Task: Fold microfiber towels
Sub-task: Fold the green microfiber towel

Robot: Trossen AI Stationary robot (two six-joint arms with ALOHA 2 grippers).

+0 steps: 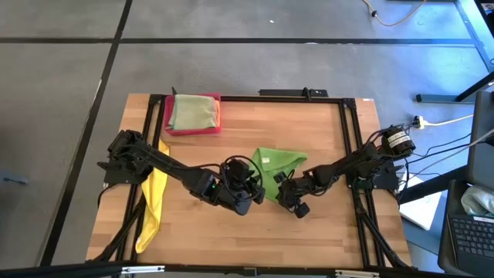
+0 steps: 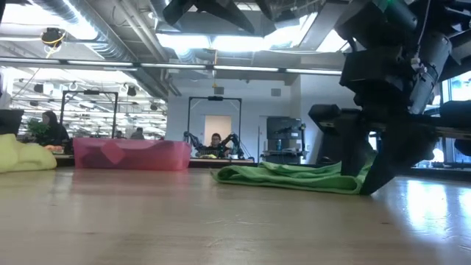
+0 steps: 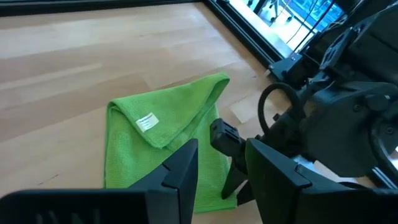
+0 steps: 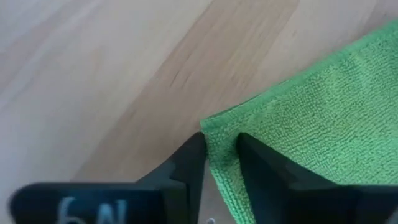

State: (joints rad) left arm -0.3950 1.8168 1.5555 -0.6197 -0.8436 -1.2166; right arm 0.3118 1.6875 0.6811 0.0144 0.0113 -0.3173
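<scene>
Bright green towel (image 1: 276, 165) lies part-folded mid-tabletop (image 1: 324, 232), soft, light, best taken at corners; right gripper (image 4: 219, 163) pinches its corner edge, left gripper (image 3: 221, 171) hovers beside, jaws parted, empty

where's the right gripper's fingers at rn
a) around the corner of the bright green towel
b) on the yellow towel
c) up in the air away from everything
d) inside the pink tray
a: the right wrist view shows the right gripper with a finger on each side of the corner edge of the bright green towel, low on the table.
</scene>
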